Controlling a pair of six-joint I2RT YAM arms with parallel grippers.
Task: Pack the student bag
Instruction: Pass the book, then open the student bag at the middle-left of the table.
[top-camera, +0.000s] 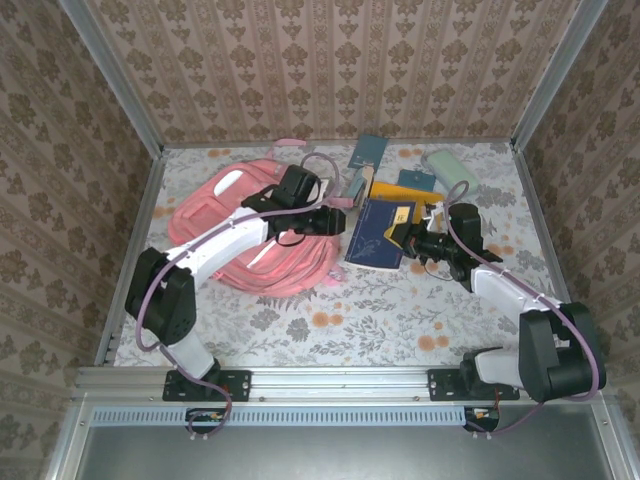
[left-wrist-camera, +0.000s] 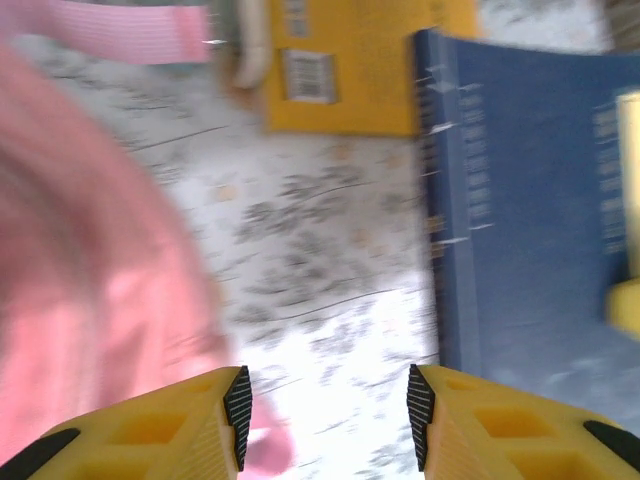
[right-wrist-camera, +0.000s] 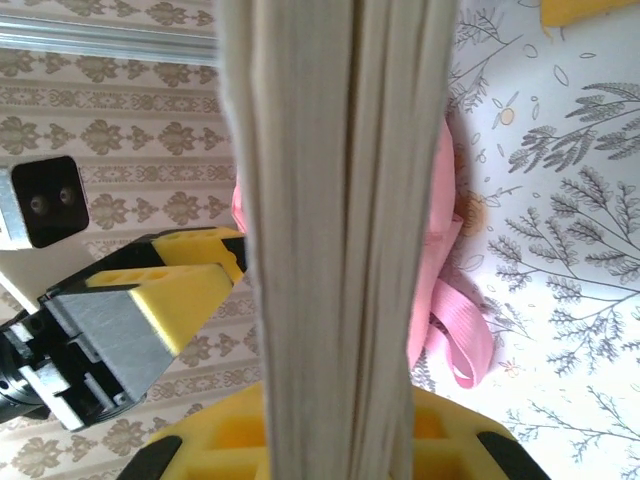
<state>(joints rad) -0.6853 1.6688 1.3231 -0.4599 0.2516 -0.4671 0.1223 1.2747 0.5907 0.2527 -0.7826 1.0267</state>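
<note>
The pink backpack (top-camera: 205, 220) lies flat on the left half of the flowered table (top-camera: 330, 320), with its straps toward the back wall. The left arm reaches over it, and the left gripper (left-wrist-camera: 328, 400) hangs just past the right edge of the bag, above bare tabletop. Its 2 yellow fingers (left-wrist-camera: 238, 400) stand apart and nothing is between them. In the left wrist view, which is blurred, the pink fabric is at the left and a blue book (top-camera: 375, 240) is at the right.

The blue book is just beside the backpack, near the middle of the table. The right gripper (top-camera: 405, 240) is at the right edge of this book. In the right wrist view the pale page edges of the book stand between the yellow fingers (right-wrist-camera: 220, 440), which are clamped on it. A pink strap (right-wrist-camera: 455, 340) of the bag lies on the table behind the book.

Behind the blue book there is a yellow book (top-camera: 392, 190), touching it or very near. Further back are 2 teal items (top-camera: 368, 150) and a pale green pouch (top-camera: 450, 170), well apart from the backpack.
</note>
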